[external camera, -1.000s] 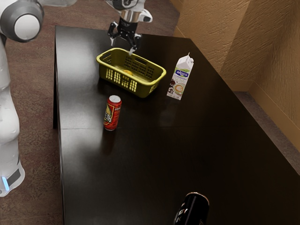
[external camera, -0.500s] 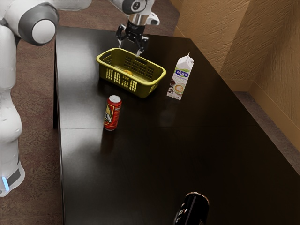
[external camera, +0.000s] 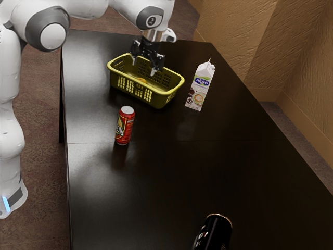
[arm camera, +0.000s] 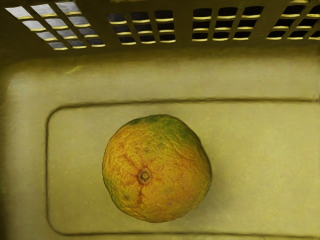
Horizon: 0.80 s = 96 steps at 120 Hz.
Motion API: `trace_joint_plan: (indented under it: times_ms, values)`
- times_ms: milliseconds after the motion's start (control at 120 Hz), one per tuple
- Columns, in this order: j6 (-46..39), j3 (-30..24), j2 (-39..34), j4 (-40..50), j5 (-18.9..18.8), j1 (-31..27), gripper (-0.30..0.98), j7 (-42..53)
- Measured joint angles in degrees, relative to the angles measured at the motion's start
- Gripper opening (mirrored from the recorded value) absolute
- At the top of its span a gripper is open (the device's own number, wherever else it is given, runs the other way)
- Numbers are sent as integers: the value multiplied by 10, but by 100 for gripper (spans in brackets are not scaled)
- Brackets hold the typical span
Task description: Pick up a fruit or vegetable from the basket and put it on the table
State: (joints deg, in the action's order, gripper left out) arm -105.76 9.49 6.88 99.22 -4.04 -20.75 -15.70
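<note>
My gripper (external camera: 144, 66) hangs over the basket in the exterior view, its two fingers spread wide apart with nothing between them. The fingertips are at about the height of the rim or a little lower. The yellow-green basket (external camera: 136, 95) stands upright on the dark table (external camera: 171, 166). On its floor lies an orange fruit (external camera: 142, 80), partly hidden by the basket wall. In the wrist view the fruit (arm camera: 157, 170), orange with green patches, rests on the floor of the basket (arm camera: 260, 135) below my hand.
A milk carton (external camera: 200, 86) stands just beside the basket, toward the exterior view's right. A red can (external camera: 124, 125) stands in front of the basket. Nearer the camera is a black can (external camera: 214, 233). A wall (external camera: 270, 47) rises beyond the table.
My open gripper has moved toward the exterior view's right and then down, from behind the basket's far rim to over its inside. The basket, fruit, carton and cans have stayed put.
</note>
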Motion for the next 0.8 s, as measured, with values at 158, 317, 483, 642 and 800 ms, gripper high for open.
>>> trace_joint_plan:
  times_ms: [158,317,483,642,800]
  values:
    - [-24,0,8,17,7,-9,69,9]
    - [-48,0,22,22,16,-9,69,16]
    - [-65,0,26,37,28,-15,69,22]
    - [-75,1,27,43,33,-23,69,28]
    - [-85,2,36,49,38,-25,69,32]
